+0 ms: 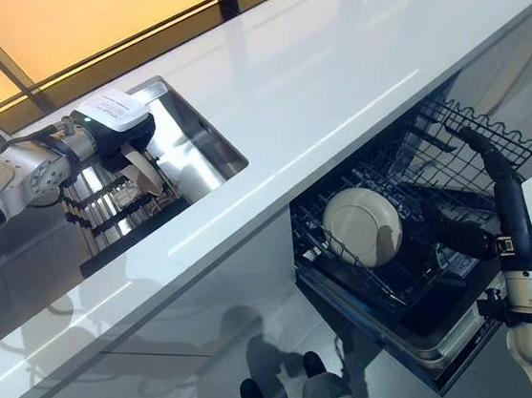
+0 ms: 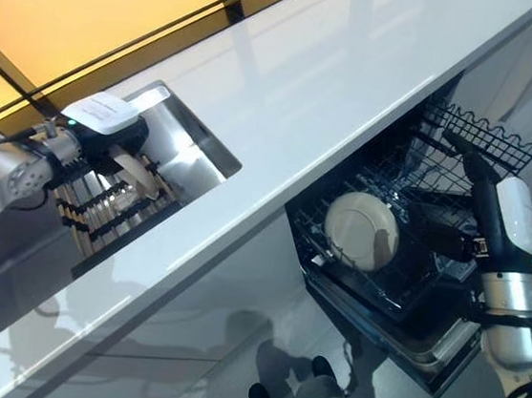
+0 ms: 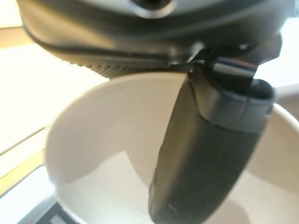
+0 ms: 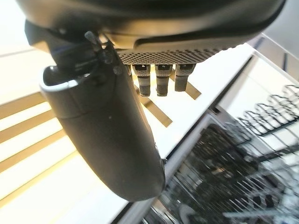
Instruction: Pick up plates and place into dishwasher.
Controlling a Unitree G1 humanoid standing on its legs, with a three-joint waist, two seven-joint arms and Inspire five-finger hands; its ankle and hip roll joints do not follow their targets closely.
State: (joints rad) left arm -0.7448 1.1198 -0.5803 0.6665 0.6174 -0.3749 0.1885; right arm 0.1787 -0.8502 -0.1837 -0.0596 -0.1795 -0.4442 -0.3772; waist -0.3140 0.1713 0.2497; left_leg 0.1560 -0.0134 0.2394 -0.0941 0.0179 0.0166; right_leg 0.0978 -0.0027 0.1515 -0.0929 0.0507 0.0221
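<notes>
White counter (image 1: 288, 86) overhead; left hand (image 1: 124, 140) pinches a plate (image 3: 107, 158) in the sink (image 1: 200, 148), right hand (image 1: 499, 178), fingers straight, over the rack (image 1: 422, 178).

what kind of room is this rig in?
Most likely a kitchen: a long white counter with a steel sink set into it, and below it a pulled-out dishwasher rack with a plate standing in it.

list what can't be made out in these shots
- Left hand fingers: hidden in the sink behind the plate; the left wrist view shows just its thumb across the plate.
- Rack interior: dark, blurred in the right wrist view.
- Right hand: whether it touches the rack is unclear.
</notes>
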